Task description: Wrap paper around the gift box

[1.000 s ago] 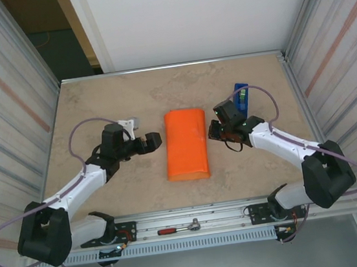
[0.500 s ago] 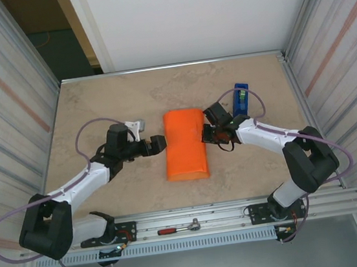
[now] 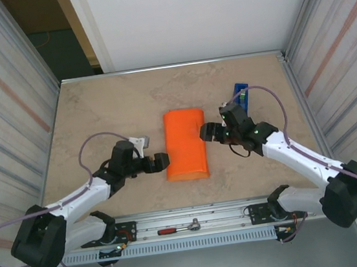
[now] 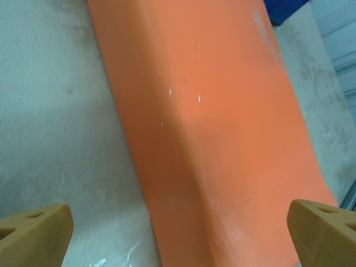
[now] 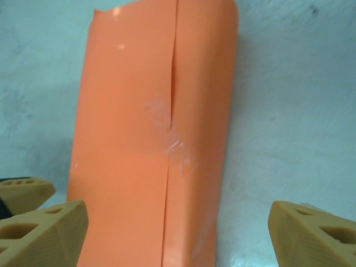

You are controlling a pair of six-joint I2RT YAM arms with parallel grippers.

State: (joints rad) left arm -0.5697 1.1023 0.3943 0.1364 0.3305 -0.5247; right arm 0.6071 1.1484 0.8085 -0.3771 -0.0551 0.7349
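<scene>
The paper (image 3: 186, 144) is lying near the middle of the desk (image 3: 97, 111), folded over into a long, flat orange parcel. Its long axis is running from the near edge toward the far wall, with the far end leaning slightly to the right. A lengthwise seam is facing up on top, and a clear strip of tape (image 5: 173, 149) is crossing it about halfway along. The left pincer (image 3: 161, 161) is sitting just beside the parcel's left edge near its near end, its fingers spread wide and gripping nothing. The right pincer (image 3: 206, 132) is sitting at the parcel's right edge, its fingers also standing well apart and empty. Whether either one is touching the paper cannot be told. A blue tape dispenser (image 3: 242, 96) is standing behind the right pincer.
</scene>
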